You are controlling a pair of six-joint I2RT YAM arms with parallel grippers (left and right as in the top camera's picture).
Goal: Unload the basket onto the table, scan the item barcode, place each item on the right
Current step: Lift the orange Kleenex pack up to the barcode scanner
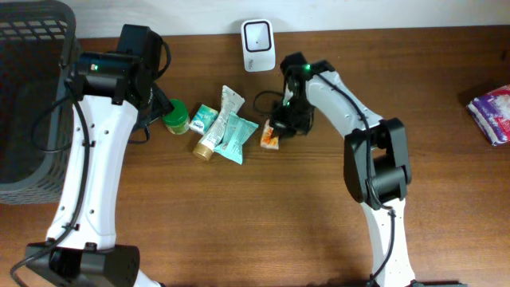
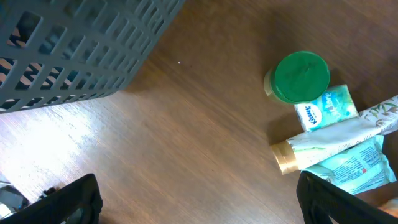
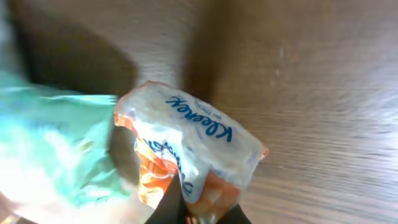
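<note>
An orange and white Kleenex tissue pack (image 1: 271, 137) (image 3: 186, 149) lies at the middle of the table, and my right gripper (image 1: 280, 126) (image 3: 200, 208) is shut on its right side, pinching the wrapper between dark fingers. The white barcode scanner (image 1: 257, 34) stands at the table's far edge, above the pack. My left gripper (image 2: 199, 202) hangs open over bare wood, its fingers (image 2: 68, 202) wide apart, left of the pile of items and holding nothing.
A green-lidded jar (image 1: 176, 117) (image 2: 298, 76), a teal Kleenex pack (image 1: 203, 119) (image 2: 324, 107), a gold-capped tube (image 1: 217, 127) (image 2: 336, 140) and a teal pouch (image 1: 237, 137) lie left of the orange pack. A grey basket (image 1: 32, 88) (image 2: 74, 50) fills the far left. A purple packet (image 1: 492, 112) sits right.
</note>
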